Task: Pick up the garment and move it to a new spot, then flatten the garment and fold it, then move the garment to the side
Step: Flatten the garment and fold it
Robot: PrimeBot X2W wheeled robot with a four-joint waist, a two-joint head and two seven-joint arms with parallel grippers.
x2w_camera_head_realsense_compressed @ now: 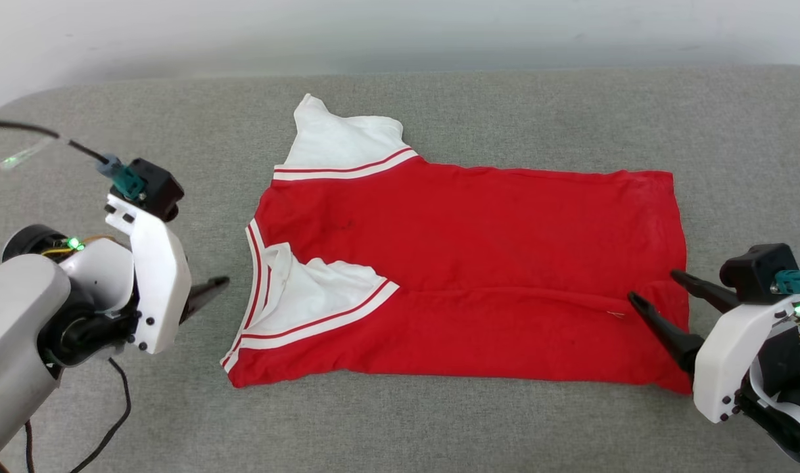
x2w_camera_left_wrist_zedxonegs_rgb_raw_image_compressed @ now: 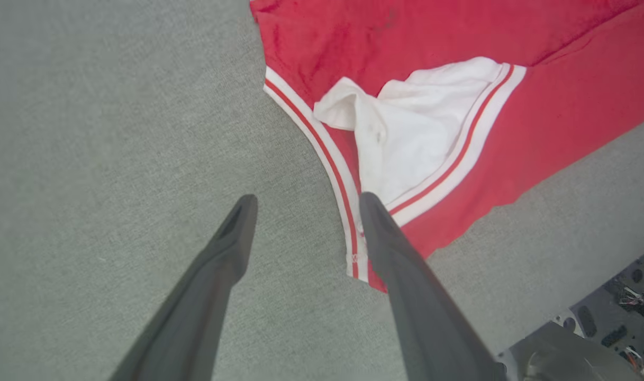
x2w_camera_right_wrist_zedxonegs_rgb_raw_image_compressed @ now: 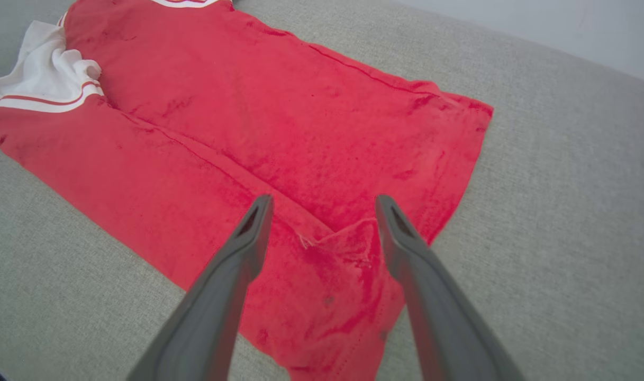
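Note:
The garment (x2w_camera_head_realsense_compressed: 472, 249) lies spread on the grey padded surface, red with white sleeves and striped trim, collar end to the left. Its near long edge is folded over toward the middle, with one white sleeve (x2w_camera_head_realsense_compressed: 307, 289) tucked onto the red body. My left gripper (x2w_camera_head_realsense_compressed: 209, 292) hangs just left of the collar, open and holding nothing. In the left wrist view the left gripper (x2w_camera_left_wrist_zedxonegs_rgb_raw_image_compressed: 307, 197) frames the striped collar trim (x2w_camera_left_wrist_zedxonegs_rgb_raw_image_compressed: 332, 159). My right gripper (x2w_camera_head_realsense_compressed: 654, 285) stands open over the hem's near right corner. In the right wrist view the right gripper (x2w_camera_right_wrist_zedxonegs_rgb_raw_image_compressed: 323, 198) straddles a small raised crease in the garment (x2w_camera_right_wrist_zedxonegs_rgb_raw_image_compressed: 279, 106).
The grey surface (x2w_camera_head_realsense_compressed: 400, 420) runs wide on every side of the shirt, and a pale wall (x2w_camera_head_realsense_compressed: 400, 33) stands behind its far edge. A black cable (x2w_camera_head_realsense_compressed: 110, 420) loops below my left arm. Part of my base (x2w_camera_left_wrist_zedxonegs_rgb_raw_image_compressed: 607, 317) shows at the left wrist view's lower right.

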